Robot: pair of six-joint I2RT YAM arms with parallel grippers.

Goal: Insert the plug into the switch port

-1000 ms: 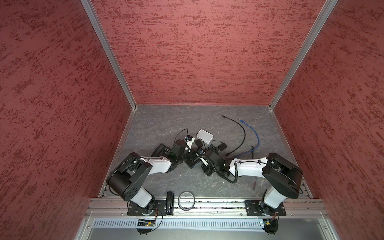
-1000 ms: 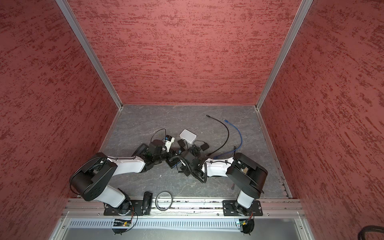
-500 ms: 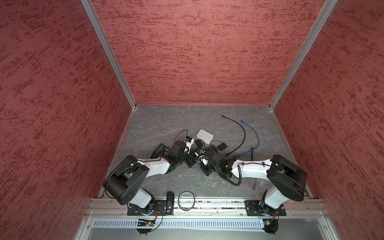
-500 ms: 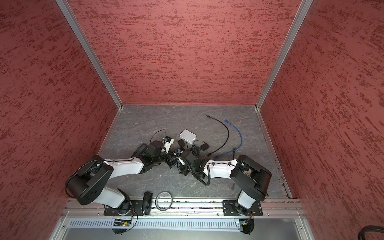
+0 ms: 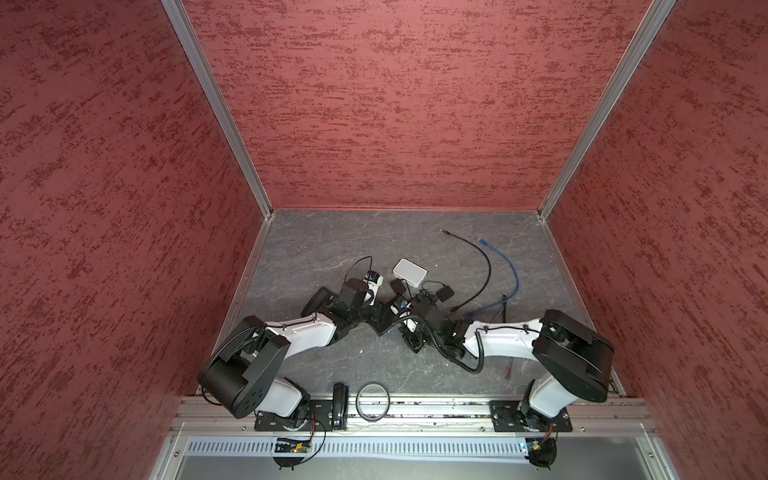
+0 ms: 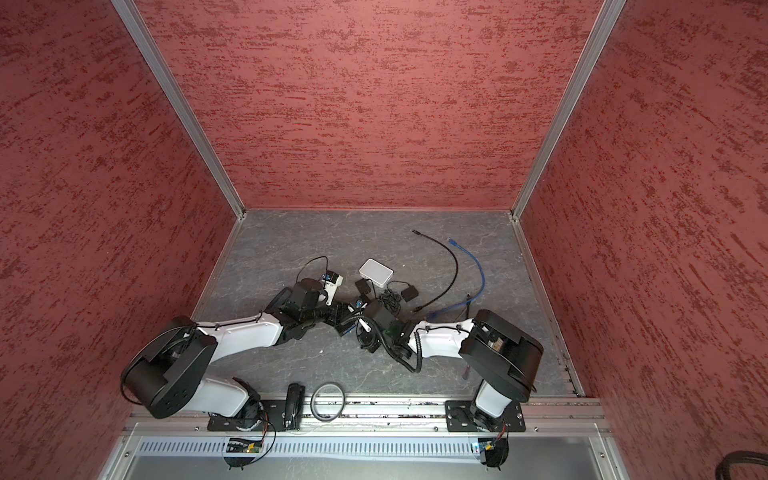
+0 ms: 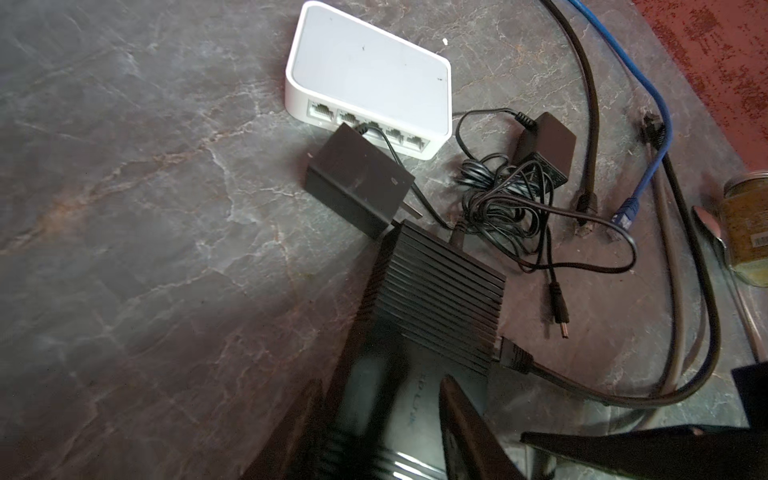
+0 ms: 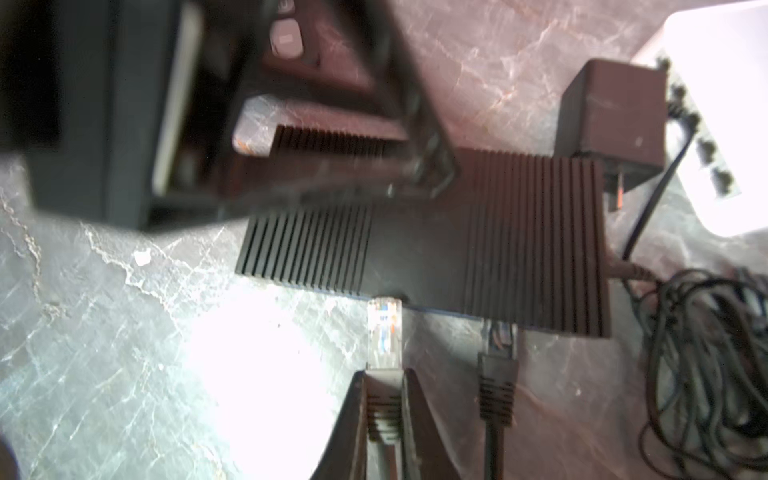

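Note:
In the left wrist view my left gripper [image 7: 382, 415] is part open around a black ribbed switch [image 7: 432, 299] that rests on the grey floor. In the right wrist view my right gripper [image 8: 384, 399] is shut on the grey boot of a clear plug [image 8: 384, 328]. The plug's tip touches the port edge of the switch [image 8: 478, 249], and most of the plug is still outside. Beside it a black plug [image 8: 496, 353] sits in another port. In both top views the left gripper [image 5: 368, 311] and right gripper [image 5: 399, 320] meet at the switch [image 5: 381, 324] mid-floor.
A white network box [image 7: 365, 70] lies just beyond the switch, with two black power adapters [image 7: 357, 183] [image 7: 544, 145] and a tangled cord [image 7: 507, 208] close by. Loose black and blue cables [image 5: 515, 270] run along the right. A jar [image 7: 748, 224] and red walls border the floor.
Both arms have drawn back a little from the middle of the floor, and the right gripper has carried the plug up to the switch's edge. The right grip is unchanged.

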